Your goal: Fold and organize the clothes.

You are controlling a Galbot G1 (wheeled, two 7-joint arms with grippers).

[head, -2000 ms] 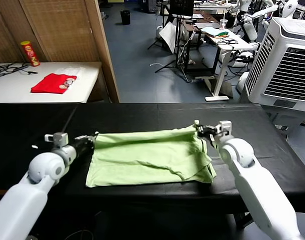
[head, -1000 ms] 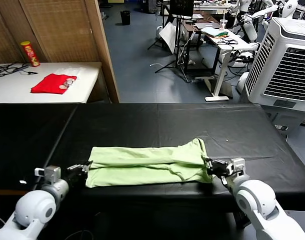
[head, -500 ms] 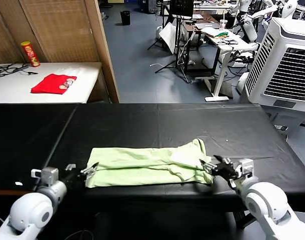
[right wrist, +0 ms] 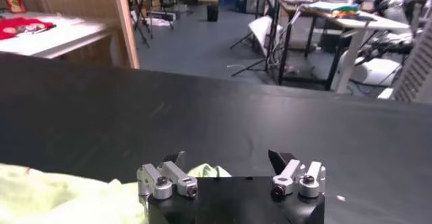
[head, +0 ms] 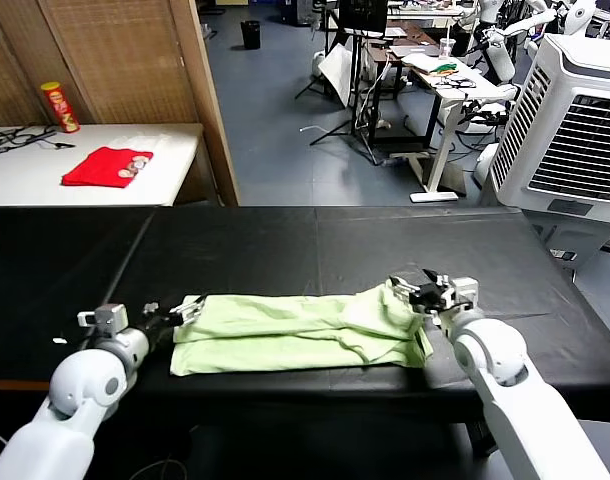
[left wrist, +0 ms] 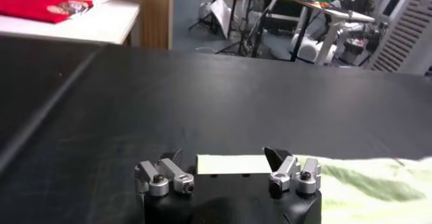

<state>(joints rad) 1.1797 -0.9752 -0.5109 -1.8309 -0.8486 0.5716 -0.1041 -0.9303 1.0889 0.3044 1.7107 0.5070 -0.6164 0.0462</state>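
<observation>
The pale light-green T-shirt (head: 295,330) lies folded into a long strip across the near part of the black table (head: 305,240). My left gripper (head: 185,308) is open at the strip's left end. In the left wrist view the shirt's edge (left wrist: 229,164) lies low between the spread jaws of the left gripper (left wrist: 225,159). My right gripper (head: 420,290) is open at the strip's far right corner. In the right wrist view a bit of green fabric (right wrist: 202,171) shows between the spread jaws of the right gripper (right wrist: 228,159). No checkered print shows.
A red folded garment (head: 107,166) and a red can (head: 60,107) sit on a white side table (head: 45,185) at the far left. A wooden partition (head: 135,60) stands behind. A white air cooler (head: 575,120) stands at the far right.
Both grippers let go of the shirt near the table's front edge, opened, and moved back to the strip's far corners. The shirt stays folded in a strip.
</observation>
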